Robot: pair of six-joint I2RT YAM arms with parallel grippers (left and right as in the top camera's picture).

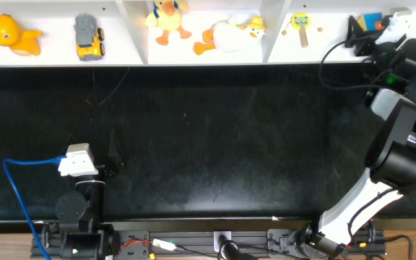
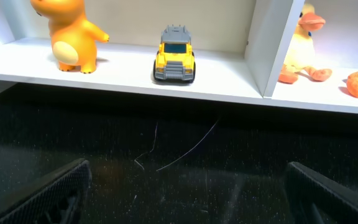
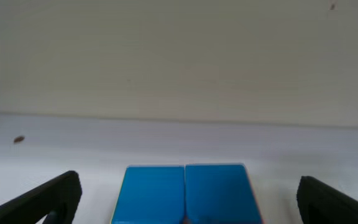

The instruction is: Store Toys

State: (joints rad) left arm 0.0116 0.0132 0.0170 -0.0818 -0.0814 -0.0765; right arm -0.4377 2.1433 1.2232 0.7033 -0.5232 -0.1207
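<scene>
White shelf [image 1: 208, 58] backs your black table [image 1: 230, 130]; in its rightmost compartment your right gripper [image 3: 190, 202] stands wide open, gripping nothing, the blue block [image 3: 185, 186] lying between its fingers [image 3: 42, 199], near end cut off.

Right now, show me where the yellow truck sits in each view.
Top view: yellow truck in the shelf's left compartment.
Left wrist view: on the shelf ahead, facing the camera.
Right wrist view: looks at a blue block instead.
Shared landmark: orange figure beside it.
</scene>
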